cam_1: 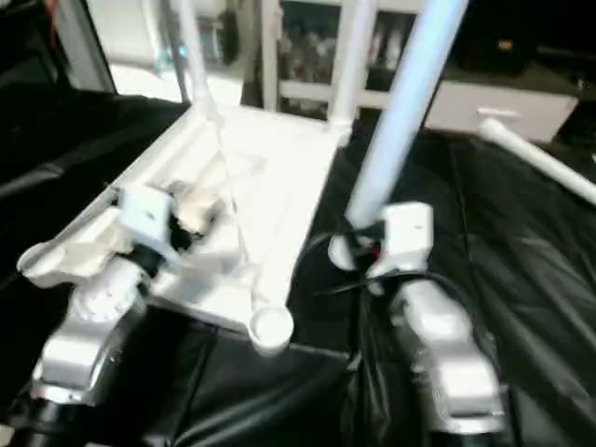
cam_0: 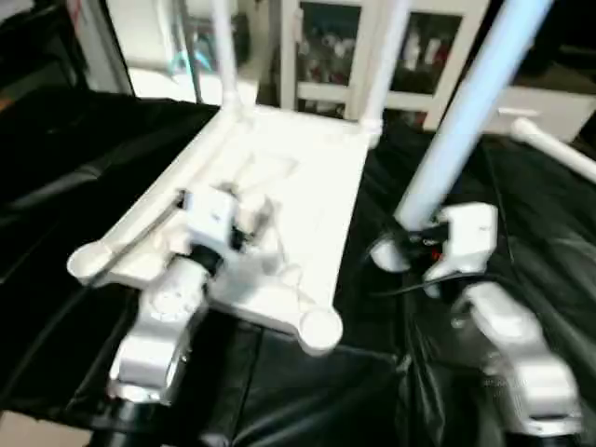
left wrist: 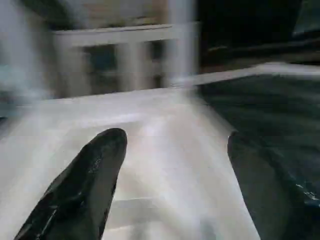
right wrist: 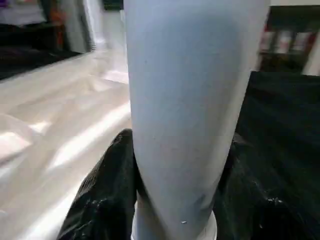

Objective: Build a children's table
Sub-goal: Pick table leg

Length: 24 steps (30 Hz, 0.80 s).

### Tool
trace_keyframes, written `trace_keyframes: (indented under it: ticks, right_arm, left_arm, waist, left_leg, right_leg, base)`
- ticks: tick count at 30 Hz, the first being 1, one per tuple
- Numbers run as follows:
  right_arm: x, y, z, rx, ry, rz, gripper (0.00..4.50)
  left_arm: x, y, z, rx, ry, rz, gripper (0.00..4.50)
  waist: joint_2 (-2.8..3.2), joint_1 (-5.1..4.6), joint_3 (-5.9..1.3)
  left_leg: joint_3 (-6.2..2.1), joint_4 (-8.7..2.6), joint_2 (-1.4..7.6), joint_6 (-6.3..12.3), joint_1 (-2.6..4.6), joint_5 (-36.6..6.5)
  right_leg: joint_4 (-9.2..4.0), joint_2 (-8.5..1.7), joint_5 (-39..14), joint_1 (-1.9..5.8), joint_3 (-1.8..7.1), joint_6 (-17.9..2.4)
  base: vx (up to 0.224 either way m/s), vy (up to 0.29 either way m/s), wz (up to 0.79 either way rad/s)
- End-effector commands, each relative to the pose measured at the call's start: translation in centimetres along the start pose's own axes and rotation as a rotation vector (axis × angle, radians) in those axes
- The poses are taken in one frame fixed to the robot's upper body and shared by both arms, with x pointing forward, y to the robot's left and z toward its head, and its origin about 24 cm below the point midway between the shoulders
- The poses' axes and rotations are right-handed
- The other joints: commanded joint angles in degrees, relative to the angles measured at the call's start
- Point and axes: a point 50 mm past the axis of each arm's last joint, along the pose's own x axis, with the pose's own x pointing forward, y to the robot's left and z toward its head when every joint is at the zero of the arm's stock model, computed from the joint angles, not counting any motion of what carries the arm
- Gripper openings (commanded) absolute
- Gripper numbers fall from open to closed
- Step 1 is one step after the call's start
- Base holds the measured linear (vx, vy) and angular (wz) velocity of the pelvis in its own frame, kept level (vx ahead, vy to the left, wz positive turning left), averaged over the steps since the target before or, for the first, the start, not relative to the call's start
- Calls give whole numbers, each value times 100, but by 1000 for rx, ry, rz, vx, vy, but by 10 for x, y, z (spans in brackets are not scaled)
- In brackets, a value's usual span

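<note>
White plastic makes up the rectangular tabletop, which lies underside up on a black sheet-covered surface, toward its far middle. Two white tube legs already stand upright in the round sockets at the tabletop's far corners, while the near corner sockets sit empty. The right gripper is closed on a third long white tapered tube leg, black fingers pressed to either side near its lower end; the leg slants up and away, just beside the tabletop's right edge. A fourth white leg lies on the sheet near the far right corner. The left gripper hovers over the tabletop's underside, fingers spread wide, gripping nothing.
</note>
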Motion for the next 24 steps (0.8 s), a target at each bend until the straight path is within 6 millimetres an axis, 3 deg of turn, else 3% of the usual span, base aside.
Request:
trace_keyframes:
  ticks: [1, 2, 3, 5, 6, 7, 8, 9, 10, 12, 13, 15, 20, 23, 24]
  right_arm:
    - [-2, -1, 9, 6, -31, 62, 186]
    - [-3, -2, 10, 0, -25, 108, 186]
    - [-7, -3, 12, -24, -6, 203, 186]
    - [-10, -2, 12, -42, 1, 251, 186]
    - [-11, -2, 12, -45, 7, 278, 186]
    - [-14, -2, 13, -52, 18, 331, 186]
    - [-16, -1, 13, -66, 27, 378, 186]
    - [-18, 0, 12, -69, 50, 428, 186]
    - [-19, 0, 12, -70, 60, 448, 186]
    - [-22, 3, 11, -82, 103, 550, 186]
    - [-22, 4, 13, -77, 106, 574, 186]
    - [-20, 5, 16, -59, 98, 590, 186]
    - [-17, 6, 18, -57, 87, 595, 186]
    - [-18, 7, 17, -61, 88, 603, 186]
    - [-18, 6, 18, -67, 92, 608, 186]
  left_arm:
    - [-5, 2, 4, 3, -8, -120, 405]
    - [-7, 5, 2, 29, 24, -198, 405]
    - [-11, 15, 0, 103, 88, -296, 408]
    - [-13, 22, -1, 145, 121, -326, 419]
    - [-15, 25, -1, 160, 140, -353, 436]
    - [-17, 29, -3, 165, 186, -400, 445]
    - [-20, 32, -5, 164, 228, -456, 446]
    - [-23, 34, -7, 175, 270, -515, 445]
    - [-24, 35, -8, 180, 286, -538, 447]
    - [-28, 36, -15, 189, 411, -658, 447]
    - [-29, 36, -16, 173, 444, -714, 447]
    - [-27, 35, -15, 171, 465, -775, 447]
    - [-21, 36, -20, 205, 499, -804, 447]
    - [-21, 35, -27, 212, 566, -855, 447]
    - [-18, 36, -28, 229, 572, -858, 418]
  waist:
    - [-44, 54, -340]
    - [8, 37, -314]
    - [75, -54, -236]
    - [69, -90, -213]
    - [51, -109, -181]
    - [24, -116, -139]
    - [11, -87, -119]
    - [11, -83, -116]
    - [18, -72, -133]
    - [-17, -65, -174]
    - [-1, -43, -184]
    - [-12, -43, -187]
    - [-53, -24, -226]
    - [-52, 5, -289]
    - [-55, 19, -313]
  left_leg:
    - [37, -378, 318, 459, 68, 852]
    - [38, -431, 370, 332, 108, 514]
    - [54, -569, 448, 153, 201, -584]
    - [96, -613, 505, 72, 227, -1115]
    - [159, -657, 535, -8, 235, -1523]
    - [207, -689, 551, -113, 242, -1913]
    - [251, -701, 579, -219, 311, -2281]
    - [267, -705, 589, -269, 316, -2360]
    - [280, -717, 604, -313, 315, -2318]
    - [314, -739, 612, -280, 272, -1912]
    - [320, -734, 616, -257, 282, -1824]
    - [379, -739, 626, -221, 275, -1630]
    - [439, -713, 652, -188, 257, -1311]
    - [477, -653, 643, -19, 235, -585]
    - [496, -614, 635, 82, 242, -293]
  right_leg:
    - [-432, -277, 1913, 451, 52, -551]
    - [-462, -237, 1517, 416, 18, -722]
    - [-530, -131, 440, 354, -38, -1102]
    - [-568, -142, 4, 322, -26, -1216]
    - [-619, -162, -417, 292, -12, -1275]
    - [-674, -198, -1008, 263, 0, -1276]
    - [-732, -234, -1691, 202, 28, -1181]
    - [-747, -247, -1907, 188, 38, -1131]
    - [-758, -261, -2009, 190, 53, -1052]
    - [-714, -236, -1475, 211, 40, -1039]
    - [-698, -239, -1377, 203, 39, -1052]
    - [-689, -237, -1132, 190, 38, -1160]
    - [-656, -260, -779, 198, 31, -1298]
    - [-575, -233, 154, 237, 20, -1371]
    - [-535, -218, 577, 238, 15, -1438]
  base:
    - [-70, 0, -1]
    - [-70, 0, -1]
    - [-80, 9, 2]
    - [-87, 12, 4]
    - [-85, 9, 4]
    - [-78, 10, 6]
    - [-78, 10, 6]
    - [-65, 7, 6]
    - [0, 0, 0]
    - [0, 0, 0]
    - [0, 0, 0]
    - [0, 0, 0]
    - [0, 0, 0]
    - [0, 0, 0]
    - [0, 0, 0]
